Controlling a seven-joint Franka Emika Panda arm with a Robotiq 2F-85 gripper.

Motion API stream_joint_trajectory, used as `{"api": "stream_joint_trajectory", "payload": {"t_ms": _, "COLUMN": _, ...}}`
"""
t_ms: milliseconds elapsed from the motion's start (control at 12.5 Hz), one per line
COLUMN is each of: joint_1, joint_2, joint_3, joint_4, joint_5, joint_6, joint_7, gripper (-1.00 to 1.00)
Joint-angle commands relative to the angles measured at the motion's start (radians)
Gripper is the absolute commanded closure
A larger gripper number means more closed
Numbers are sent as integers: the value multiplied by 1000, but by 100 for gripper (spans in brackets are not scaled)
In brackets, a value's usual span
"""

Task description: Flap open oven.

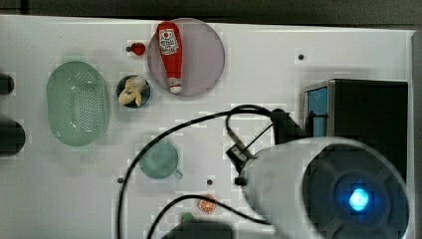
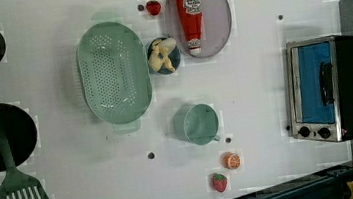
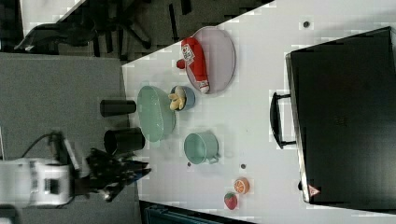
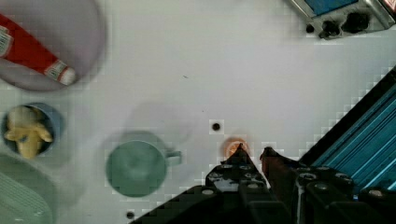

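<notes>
Nothing of the task done yet, judging by the closed blue-tinted glass door with its black bar handle (image 2: pixel 327 83) flush against the silver front frame of the large black boxy toaster oven (image 2: pixel 331 88). Going left to right in the left view: a pale green perforated colander (image 2: pixel 114 72), a pale green handled cup (image 2: pixel 197 124), a small orange slice (image 2: pixel 232 160), then the oven at the left view's right edge of the white table (image 2: pixel 253 85), knobs (image 2: pixel 314 132) toward the lower end of its front. Still to come, by this reading: reaching the bar handle, hooking it, and swinging the door down. In the wrist view, black gripper (image 4: pixel 253 151) with fingertips (image 4: pixel 239 150) drawn near each other, only a narrow gap between, holding nothing and touching nothing, hanging above the table over the orange slice and well apart from the oven. In the right view, black gripper high above the table, nearer the camera than the two black cylinders (image 3: pixel 123 140).
</notes>
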Motion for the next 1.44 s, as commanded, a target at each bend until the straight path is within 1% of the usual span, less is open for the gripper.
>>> {"api": "stream_joint_trajectory", "payload": {"t_ms": 80, "joint_1": -17, "joint_2": 20, "joint_3": -61, "joint_4": 7, "joint_5": -6, "joint_6": 11, "joint_7": -231, "gripper": 65}}
{"api": "stream_joint_trajectory", "payload": {"t_ms": 480, "joint_1": -25, "joint_2": 130, "joint_3": -193, "joint_4": -8, "joint_5": -16, "joint_6": 163, "joint_7": -711, "gripper": 65}}
{"api": "stream_joint_trajectory", "payload": {"t_ms": 720, "joint_1": -30, "joint_2": 206, "joint_3": -259, "joint_4": -26, "joint_5": -34, "joint_6": 308, "joint_7": -964, "gripper": 65}}
{"api": "stream_joint_trajectory", "payload": {"t_ms": 880, "joint_1": -31, "joint_2": 262, "joint_3": -298, "joint_4": -43, "joint_5": -43, "joint_6": 422, "joint_7": -1083, "gripper": 65}}
{"api": "stream_joint_trajectory", "payload": {"t_ms": 1040, "joint_1": -32, "joint_2": 314, "joint_3": -327, "joint_4": -70, "joint_5": -44, "joint_6": 525, "joint_7": -1151, "gripper": 65}}
{"api": "stream_joint_trajectory", "payload": {"t_ms": 1440, "joint_1": -33, "joint_2": 411, "joint_3": -358, "joint_4": -170, "joint_5": -44, "joint_6": 739, "joint_7": -1155, "gripper": 65}}
